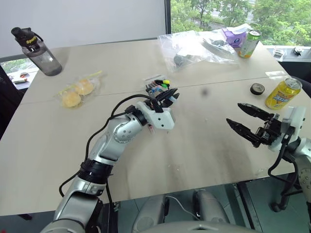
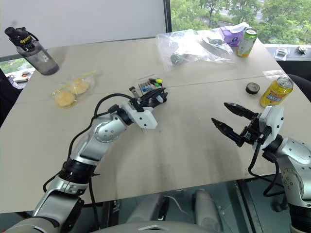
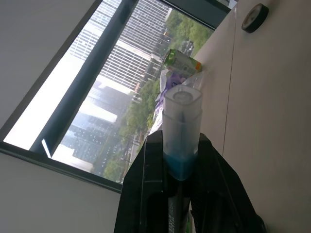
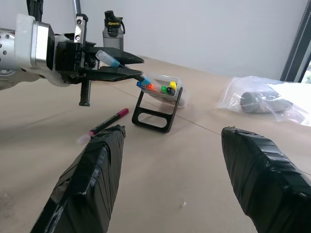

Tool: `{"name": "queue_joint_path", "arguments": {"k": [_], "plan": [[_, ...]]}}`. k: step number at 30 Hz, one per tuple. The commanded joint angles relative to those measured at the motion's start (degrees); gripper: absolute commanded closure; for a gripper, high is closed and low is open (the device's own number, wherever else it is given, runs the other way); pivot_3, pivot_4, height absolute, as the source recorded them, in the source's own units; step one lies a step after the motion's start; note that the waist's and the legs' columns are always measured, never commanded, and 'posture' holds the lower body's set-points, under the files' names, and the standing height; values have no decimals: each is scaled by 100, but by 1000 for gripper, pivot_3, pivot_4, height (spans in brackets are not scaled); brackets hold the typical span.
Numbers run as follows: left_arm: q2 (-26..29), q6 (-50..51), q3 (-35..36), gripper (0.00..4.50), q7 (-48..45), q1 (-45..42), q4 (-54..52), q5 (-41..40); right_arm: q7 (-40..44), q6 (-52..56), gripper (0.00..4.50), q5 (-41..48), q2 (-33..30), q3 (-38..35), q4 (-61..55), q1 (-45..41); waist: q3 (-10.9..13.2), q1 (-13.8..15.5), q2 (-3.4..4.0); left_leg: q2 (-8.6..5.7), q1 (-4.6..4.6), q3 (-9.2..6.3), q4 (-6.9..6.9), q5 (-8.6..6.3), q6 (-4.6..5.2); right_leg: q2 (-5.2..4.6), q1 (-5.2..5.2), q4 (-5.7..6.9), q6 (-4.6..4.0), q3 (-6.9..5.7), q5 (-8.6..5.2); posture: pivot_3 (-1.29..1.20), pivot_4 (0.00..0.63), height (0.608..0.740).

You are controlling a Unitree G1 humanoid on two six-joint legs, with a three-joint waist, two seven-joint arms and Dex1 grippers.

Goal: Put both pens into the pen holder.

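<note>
My left claw (image 4: 127, 68) is clamped on the blue-ended pen (image 4: 108, 59), held just above the pen holder (image 4: 159, 104). My right claw (image 1: 245, 121) hangs open, empty. The magenta pen (image 4: 103, 125) lies on the surface (image 1: 204, 145) beside the holder. The bottle (image 1: 36, 51) label reads "Sport".

Around the pen holder (image 4: 158, 109) lie two pens (image 4: 103, 126), one held (image 4: 108, 59); two drink cans (image 1: 283, 93), one water bottle (image 1: 38, 51), two plastic bags (image 1: 197, 48).
</note>
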Motion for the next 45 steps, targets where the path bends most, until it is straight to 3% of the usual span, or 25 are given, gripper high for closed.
{"name": "queue_joint_path", "arguments": {"k": [1,14,32,41,42,45], "plan": [[-28,-116,84,4461,166,-141,3,14,-26,-13,1136,89,-9,-30,-184,-19,0,0,0,0,0,0,0,0,0,0,0,1,0,-1,0,0,150,740],[-17,-293,102,4461,297,-204,32,93,-55,-19,1136,69,-11,-32,-185,-21,0,2,0,0,-1,0,0,0,0,0,0,0,0,0,0,0,150,740],[-91,-464,147,4461,554,-796,1228,-140,-276,231,1136,127,-48,-45,-428,-81,0,2,-1,-1,-2,-1,1,0,0,0,-1,1,0,-2,0,0,150,740],[-142,-417,148,355,649,-902,1288,-146,-264,187,1041,120,-52,-86,-426,-11,0,-2,-1,-2,-3,-1,1,0,0,0,-2,2,0,-1,0,0,150,740],[-148,-417,144,45,668,-896,1297,-140,-269,186,1041,117,-49,-82,-431,-6,0,-2,-1,-2,-3,-1,1,0,0,0,-2,2,0,-1,0,0,150,740],[-161,-395,152,45,705,-888,1302,-146,-273,178,1041,109,-43,-72,-433,2,-1,-2,-1,-2,-3,-1,2,0,0,0,-2,2,0,-1,0,0,150,740]]}}
